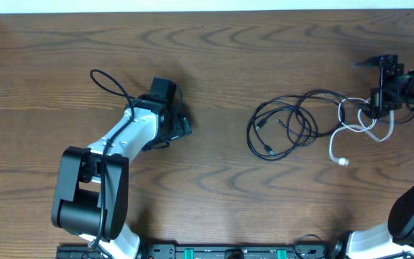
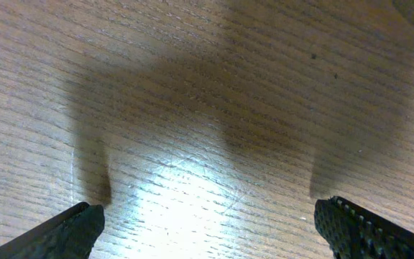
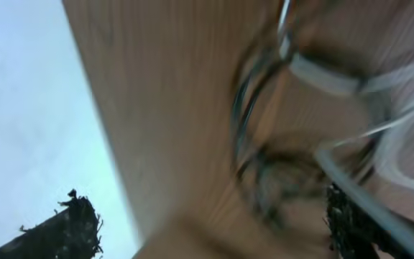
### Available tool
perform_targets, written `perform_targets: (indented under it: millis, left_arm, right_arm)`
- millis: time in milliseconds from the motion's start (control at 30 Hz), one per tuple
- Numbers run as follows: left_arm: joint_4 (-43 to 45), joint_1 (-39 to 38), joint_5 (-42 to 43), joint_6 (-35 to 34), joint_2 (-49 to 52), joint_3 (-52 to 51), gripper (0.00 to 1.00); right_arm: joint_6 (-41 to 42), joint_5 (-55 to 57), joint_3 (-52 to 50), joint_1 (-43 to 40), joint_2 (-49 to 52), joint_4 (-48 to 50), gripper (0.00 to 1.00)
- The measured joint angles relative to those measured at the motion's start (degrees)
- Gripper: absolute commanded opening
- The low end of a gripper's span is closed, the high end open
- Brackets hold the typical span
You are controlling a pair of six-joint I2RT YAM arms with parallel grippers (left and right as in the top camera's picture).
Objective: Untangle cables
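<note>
**Limp, light cords; both grippers empty**

The cables [image 1: 293, 122] lie right of centre: black loops tangled with a white cord [image 1: 356, 128]. They look light, floppy and thin, so a plug end is probably the surest hold. The left gripper [image 2: 207, 230] gapes over bare table [image 1: 214, 43]. The right gripper [image 3: 210, 223], equally wide, hangs at the white loops; contact is unclear.

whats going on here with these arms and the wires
Two robot arms are set to untangle cables on a wooden table. The right gripper hangs open over the white cable, which crosses the coiled black cables; it has not closed on anything. The left gripper is open over bare wood, away from the tangle.
</note>
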Motion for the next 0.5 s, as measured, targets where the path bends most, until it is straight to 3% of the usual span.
perform_targets:
  millis: [133,233,500]
  left_arm:
    - [0.02,0.00,0.00,0.00,0.00,0.00,1.00]
    - [0.00,0.00,0.00,0.02,0.00,0.00,1.00]
    - [0.00,0.00,0.00,0.02,0.00,0.00,1.00]
  right_arm:
    - [-1.01,2.73,0.13,-0.59,0.00,-6.03,0.99]
    - [4.81,-5.09,0.09,-0.74,0.00,-17.14,0.99]
    - [9.57,-20.11,0.07,-0.52,0.00,-18.01,0.99]
